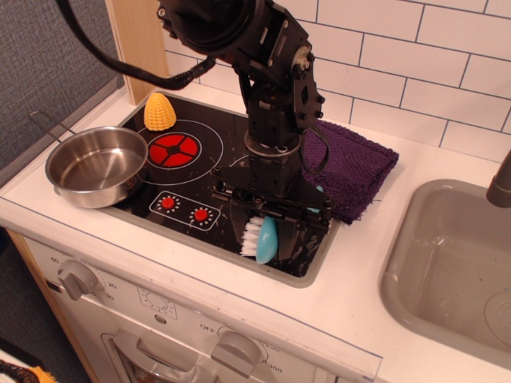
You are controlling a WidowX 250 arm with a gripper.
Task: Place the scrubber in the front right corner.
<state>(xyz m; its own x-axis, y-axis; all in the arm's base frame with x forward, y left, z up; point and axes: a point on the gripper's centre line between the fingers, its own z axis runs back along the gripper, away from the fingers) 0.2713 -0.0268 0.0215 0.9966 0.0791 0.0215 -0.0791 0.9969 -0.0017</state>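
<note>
pot (96, 166) left, cloth (351, 169) right, corn (159, 112) behind

Teal scrubber (267, 241) with white bristles; glossy black hob (209, 187) with red rings, white scratches; purple cloth (355, 163); yellow corn (159, 111).

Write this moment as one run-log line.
gripper: shut on scrubber | position: low over front right corner | release: not yet
</note>
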